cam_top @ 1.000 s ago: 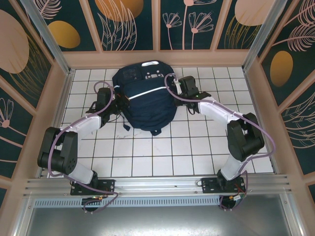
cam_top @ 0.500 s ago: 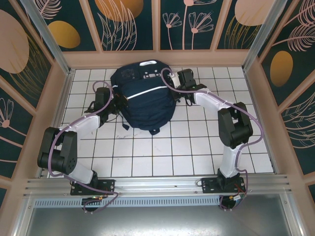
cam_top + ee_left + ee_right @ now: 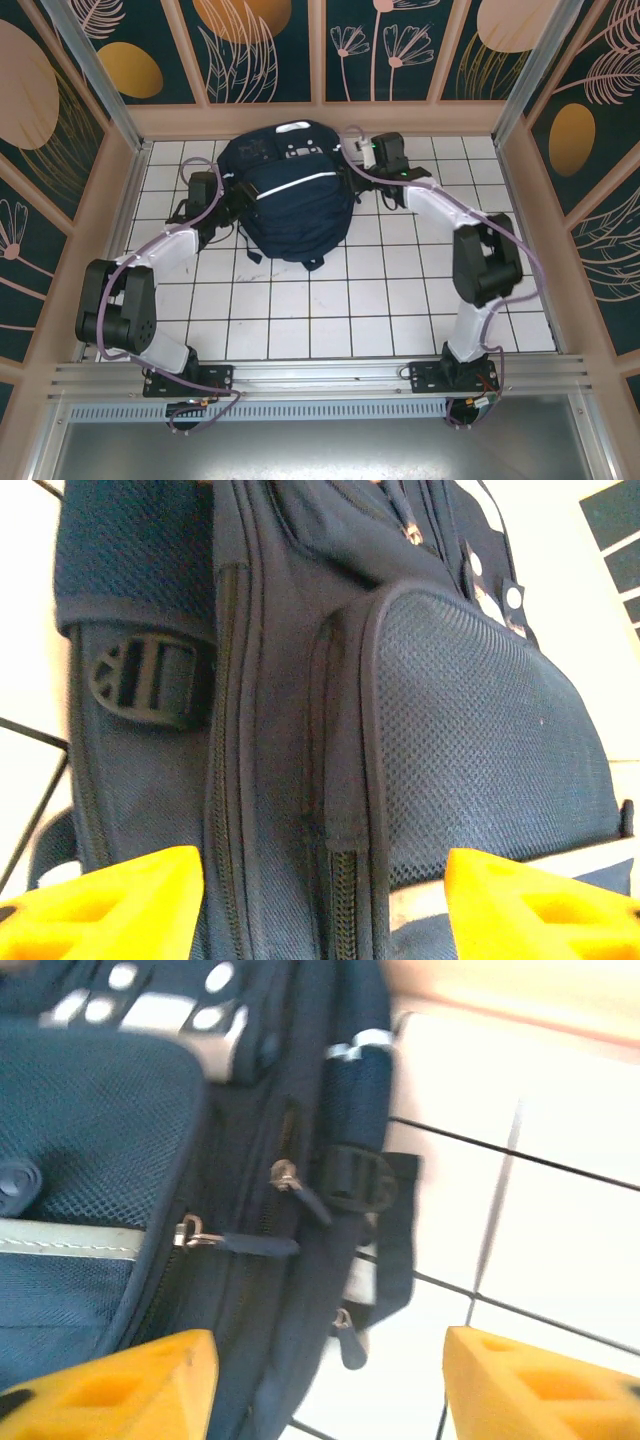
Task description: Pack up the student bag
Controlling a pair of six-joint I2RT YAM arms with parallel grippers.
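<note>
Top external view has the student bag [image 3: 295,200] lying on the white tiled table [image 3: 300,310] near the back wall, with an arm at each flank. The left gripper [image 3: 325,890] and right gripper [image 3: 325,1370] both stand spread, their yellow fingers cut off by the frame edge. The right wrist picture is blurred.

Bright even light; blurred right wrist view.
</note>
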